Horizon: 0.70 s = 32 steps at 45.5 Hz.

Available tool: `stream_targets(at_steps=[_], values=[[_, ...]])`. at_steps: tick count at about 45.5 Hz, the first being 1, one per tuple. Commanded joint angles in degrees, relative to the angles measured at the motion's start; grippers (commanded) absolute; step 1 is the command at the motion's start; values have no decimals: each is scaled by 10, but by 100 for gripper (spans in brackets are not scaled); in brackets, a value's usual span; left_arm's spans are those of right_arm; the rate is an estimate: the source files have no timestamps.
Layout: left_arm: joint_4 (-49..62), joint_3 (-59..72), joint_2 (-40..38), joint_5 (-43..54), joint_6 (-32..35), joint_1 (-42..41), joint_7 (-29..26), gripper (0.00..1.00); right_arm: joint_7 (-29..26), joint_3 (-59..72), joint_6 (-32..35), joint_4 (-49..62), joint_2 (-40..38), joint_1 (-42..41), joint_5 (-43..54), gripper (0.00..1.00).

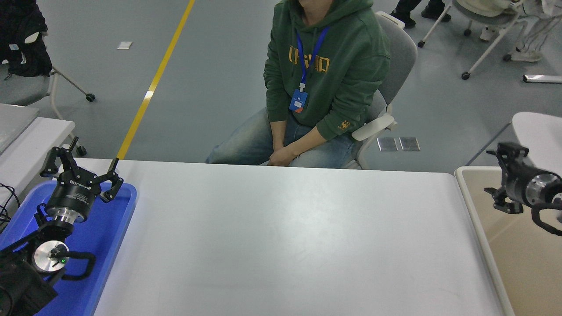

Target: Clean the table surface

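Observation:
The white table surface [281, 237] fills the middle of the head view and I see no loose item on it. My left gripper [81, 169] is parked at the lower left over the blue tray [109, 228], fingers spread open and empty. My right gripper [495, 176] comes in from the right edge, raised over the beige bin [472, 206] near its far left corner. It points left with its fingers apart and holds nothing.
A person in a green hoodie [325, 66] sits on a grey chair at the far side, hands in lap, off the table. A second white table [535, 131] stands at the far right. Wheeled chairs stand on the grey floor behind.

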State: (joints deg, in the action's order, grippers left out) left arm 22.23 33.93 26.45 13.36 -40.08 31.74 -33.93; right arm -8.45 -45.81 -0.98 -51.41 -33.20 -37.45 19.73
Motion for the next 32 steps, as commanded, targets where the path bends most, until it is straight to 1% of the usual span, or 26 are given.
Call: stream_targets(at_steps=[1, 6, 13, 17, 22, 32], values=[[0, 0, 0, 0, 0, 0, 0, 100, 35, -83, 7, 23, 129, 4, 0, 100], [0, 0, 0, 0, 0, 1, 0, 100, 60, -124, 7, 42, 182, 5, 0, 100], [0, 0, 0, 0, 0, 0, 0, 100, 63, -182, 6, 80, 268, 4, -1, 100], [0, 0, 0, 0, 0, 0, 0, 100, 70, -199, 8, 105, 301, 4, -1, 100], [0, 0, 0, 0, 0, 0, 0, 100, 90, -203, 7, 121, 317, 4, -2, 100], [0, 0, 0, 0, 0, 0, 0, 100, 92, -196, 7, 159, 323, 7, -43, 100]])
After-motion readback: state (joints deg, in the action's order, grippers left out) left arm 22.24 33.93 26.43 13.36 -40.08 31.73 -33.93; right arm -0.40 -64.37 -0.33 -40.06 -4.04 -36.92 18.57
